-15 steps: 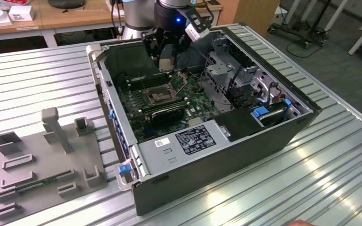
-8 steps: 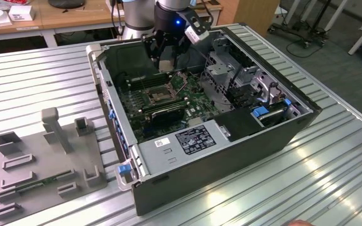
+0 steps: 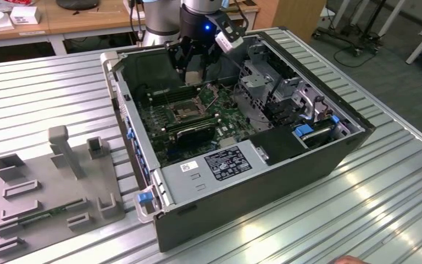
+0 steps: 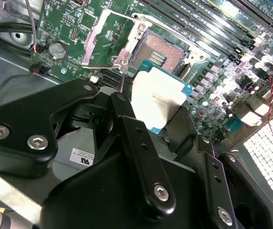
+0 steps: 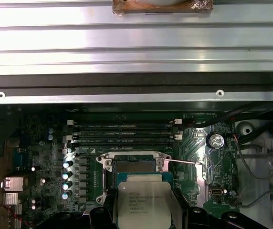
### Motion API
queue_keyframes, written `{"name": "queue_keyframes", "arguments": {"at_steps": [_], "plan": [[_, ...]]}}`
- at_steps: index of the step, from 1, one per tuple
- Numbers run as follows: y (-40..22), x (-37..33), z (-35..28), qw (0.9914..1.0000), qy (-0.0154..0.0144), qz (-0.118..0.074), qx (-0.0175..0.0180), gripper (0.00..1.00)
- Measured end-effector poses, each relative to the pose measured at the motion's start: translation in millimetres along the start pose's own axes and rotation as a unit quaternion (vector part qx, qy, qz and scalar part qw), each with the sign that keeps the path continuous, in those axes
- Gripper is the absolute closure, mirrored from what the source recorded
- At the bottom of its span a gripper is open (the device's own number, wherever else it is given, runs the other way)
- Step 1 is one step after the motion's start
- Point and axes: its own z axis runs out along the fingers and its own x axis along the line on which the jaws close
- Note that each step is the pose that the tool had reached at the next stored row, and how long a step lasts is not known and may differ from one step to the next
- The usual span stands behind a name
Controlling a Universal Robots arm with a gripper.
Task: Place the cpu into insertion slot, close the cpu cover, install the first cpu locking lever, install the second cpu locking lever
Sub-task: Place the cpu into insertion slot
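While gripper (image 5: 144,218) holds cpu (image 5: 143,200), edges parallel insertion slot (image 5: 135,165).

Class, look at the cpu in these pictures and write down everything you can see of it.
The cpu is a small, flat, square chip with a silvery-grey metal top bearing faint print and a thin green board edge around it. It sits top face up between the jaws of the gripper, which press on two opposite edges. It is held clear of the board, close to the open insertion slot, not yet seated in it.
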Motion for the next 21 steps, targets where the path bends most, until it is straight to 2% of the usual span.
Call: {"name": "queue_keyframes", "arguments": {"at_steps": [21], "plan": [[-0.8, -0.1, 8.9, 1.00000, -0.0001, 0.000, 0.0000, 0.46]]}}
